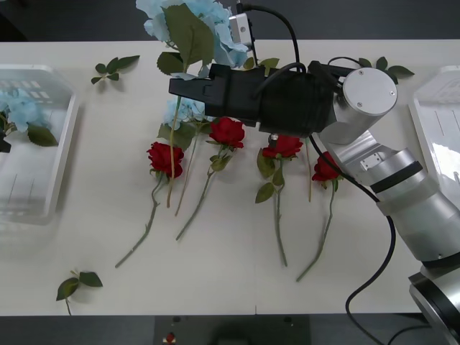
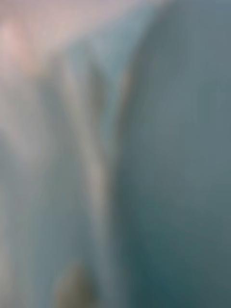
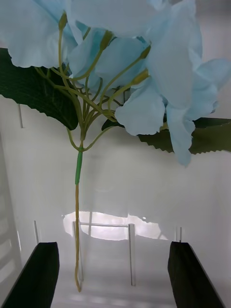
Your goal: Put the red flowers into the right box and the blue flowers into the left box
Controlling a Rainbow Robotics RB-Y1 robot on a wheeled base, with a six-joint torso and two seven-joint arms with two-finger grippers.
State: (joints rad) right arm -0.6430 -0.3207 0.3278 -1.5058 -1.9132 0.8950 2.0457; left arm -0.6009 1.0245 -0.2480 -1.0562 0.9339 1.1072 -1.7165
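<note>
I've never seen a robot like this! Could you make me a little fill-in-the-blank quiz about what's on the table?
1. The number of red roses lying on the table is ___.
2. The flower held up by the right gripper is coloured ___.
3. Over the left box, the left gripper has its black fingers ___.
Missing words: four; blue; open.
</note>
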